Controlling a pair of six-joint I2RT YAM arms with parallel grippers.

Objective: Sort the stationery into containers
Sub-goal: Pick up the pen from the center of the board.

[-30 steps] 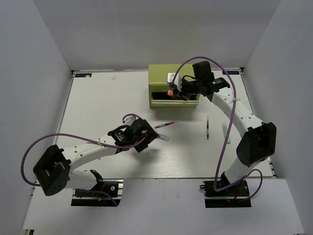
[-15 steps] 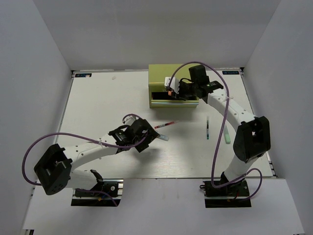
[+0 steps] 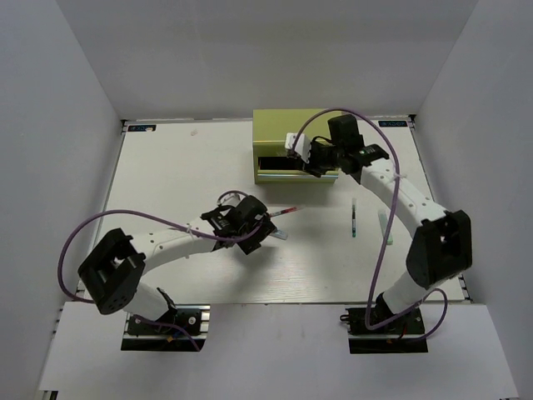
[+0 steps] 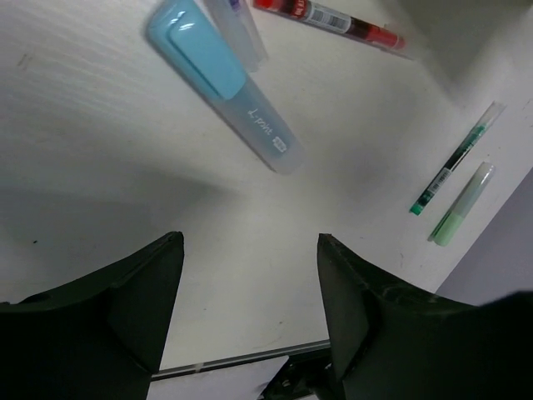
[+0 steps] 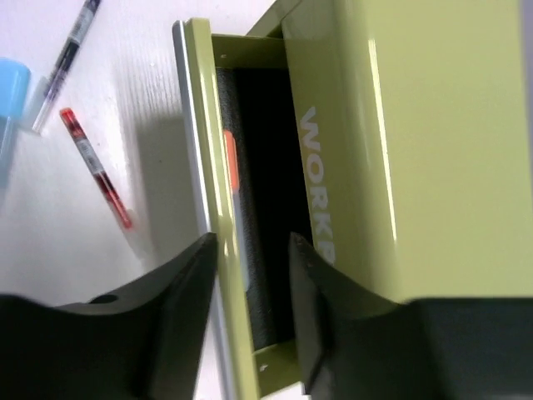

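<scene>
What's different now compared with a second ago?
The right tool has let go of the orange marker, which now lies in the open drawer, and has drawn back slightly to the right. The left tool, open, has edged forward toward the blue piece. The red pen, dark pen and green marker lie where they were.

Bright even light, soft shadows, sharp

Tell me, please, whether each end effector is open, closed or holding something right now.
Left end effector: open, holding nothing.
Right end effector: open, holding nothing.
</scene>
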